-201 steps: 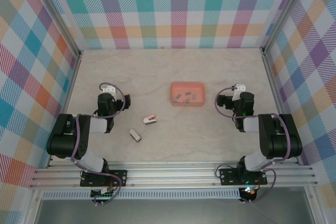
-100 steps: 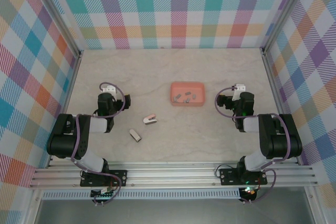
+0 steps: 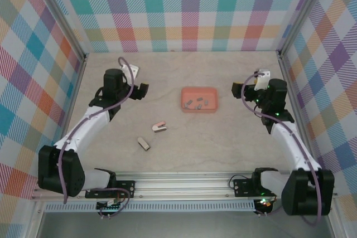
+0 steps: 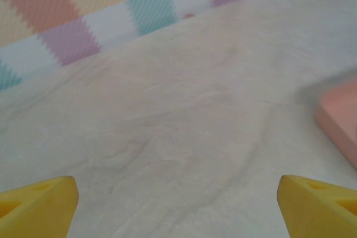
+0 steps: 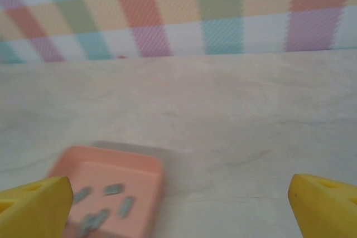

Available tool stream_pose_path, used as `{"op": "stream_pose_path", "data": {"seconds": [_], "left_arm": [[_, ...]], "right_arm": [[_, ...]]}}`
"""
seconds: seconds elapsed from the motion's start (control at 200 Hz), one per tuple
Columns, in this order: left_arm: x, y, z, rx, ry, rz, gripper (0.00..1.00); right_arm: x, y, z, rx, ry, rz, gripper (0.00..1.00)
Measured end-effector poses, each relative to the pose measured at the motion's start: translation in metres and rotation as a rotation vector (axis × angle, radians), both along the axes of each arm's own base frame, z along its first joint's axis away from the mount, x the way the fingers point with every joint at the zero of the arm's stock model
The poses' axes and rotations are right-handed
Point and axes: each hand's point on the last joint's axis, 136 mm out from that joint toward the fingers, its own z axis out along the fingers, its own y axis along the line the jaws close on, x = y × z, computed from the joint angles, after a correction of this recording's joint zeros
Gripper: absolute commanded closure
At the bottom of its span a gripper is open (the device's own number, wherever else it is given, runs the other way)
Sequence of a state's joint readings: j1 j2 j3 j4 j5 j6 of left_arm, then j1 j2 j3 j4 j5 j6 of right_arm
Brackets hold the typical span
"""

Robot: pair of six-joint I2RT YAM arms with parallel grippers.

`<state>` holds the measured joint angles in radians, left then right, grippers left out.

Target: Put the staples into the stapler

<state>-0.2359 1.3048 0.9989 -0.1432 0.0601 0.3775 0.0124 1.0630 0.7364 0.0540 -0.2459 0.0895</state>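
Farther forward now, end effectors (image 4: 178, 207) (image 5: 178, 207) wide, empty.

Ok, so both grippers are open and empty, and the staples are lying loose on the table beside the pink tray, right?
Not quite. The staples lie inside the coral-pink tray, not on the table beside it, as the right wrist view shows. The rest holds: the left gripper and the right gripper are both open and empty.
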Motion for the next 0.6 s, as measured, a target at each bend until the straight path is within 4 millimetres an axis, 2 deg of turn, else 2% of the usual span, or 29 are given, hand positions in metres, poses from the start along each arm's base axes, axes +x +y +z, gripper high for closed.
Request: {"op": "stream_pose_path", "data": {"seconds": [0.12, 0.175, 0.265, 0.465, 0.6], "left_arm": [[-0.028, -0.021, -0.006, 0.097, 0.111, -0.202, 0.13], [-0.042, -0.027, -0.018, 0.139, 0.181, -0.290, 0.17], [-0.063, -0.036, -0.044, 0.208, 0.288, -0.416, 0.17], [-0.112, -0.058, -0.111, 0.400, 0.531, -0.705, 0.20], [-0.125, -0.061, -0.145, 0.511, 0.645, -0.796, 0.20]], "right_arm": [[-0.027, 0.031, 0.007, 0.105, 0.033, 0.119, 0.01], [-0.038, 0.044, 0.006, 0.148, 0.051, 0.169, 0.01], [-0.051, 0.060, -0.004, 0.209, 0.106, 0.240, 0.01], [-0.064, 0.070, -0.022, 0.271, 0.191, 0.292, 0.01], [-0.068, 0.073, -0.027, 0.293, 0.216, 0.307, 0.01]]}}
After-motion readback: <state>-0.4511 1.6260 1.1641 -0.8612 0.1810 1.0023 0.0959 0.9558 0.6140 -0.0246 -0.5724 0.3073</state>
